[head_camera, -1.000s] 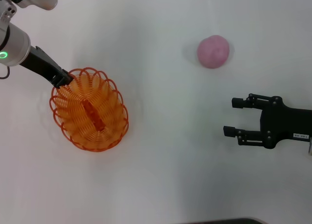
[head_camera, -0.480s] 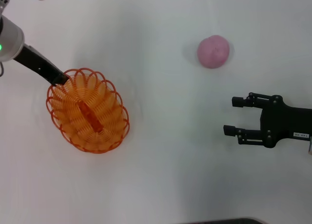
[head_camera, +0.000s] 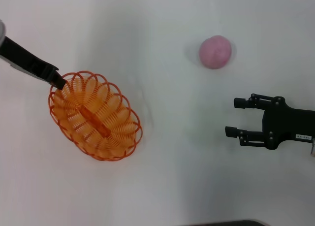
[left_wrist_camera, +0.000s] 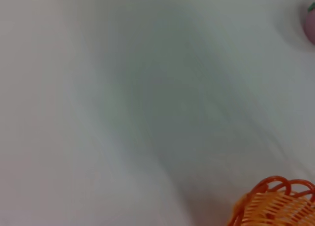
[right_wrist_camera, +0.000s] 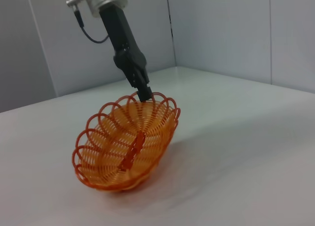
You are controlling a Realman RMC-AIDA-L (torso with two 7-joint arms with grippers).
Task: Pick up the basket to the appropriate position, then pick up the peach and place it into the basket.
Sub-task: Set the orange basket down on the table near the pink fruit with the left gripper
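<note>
toward the robot's left on the white bench [head_camera: 162, 177], the orange basket [head_camera: 96, 117] hung tilted from the left pincer [head_camera: 58, 80], which was clamped on its scalloped rim at the end farthest from the robot; the right wrist view showed what the head view could not, that the basket [right_wrist_camera: 129, 145] was tipped up on its lower edge, the gripped end lifted and the low end touching or just above the bench, its open side facing that camera, with the black left pincer [right_wrist_camera: 143, 92] coming down onto the rim from above; the solid centre strip ran along the basket's length in both views; the peach [head_camera: 215, 51] lay alone on the bench, well apart from the basket, toward the robot's right and farther out; open bench stretched between the two, and more lay on the near side of the basket; the right pincer [head_camera: 235, 117] hovered on the robot's right, nearer than the peach, its fingers spread apart and holding nothing, pointed toward the middle of the bench; the left wrist view gave mostly bare, blurred bench, with only a few rim loops of the basket [left_wrist_camera: 275, 204] at one corner and a sliver of the peach [left_wrist_camera: 310, 24] at the picture's edge; grey wall panels [right_wrist_camera: 221, 34] closed off the far edge of the bench in the right wrist view.
</note>
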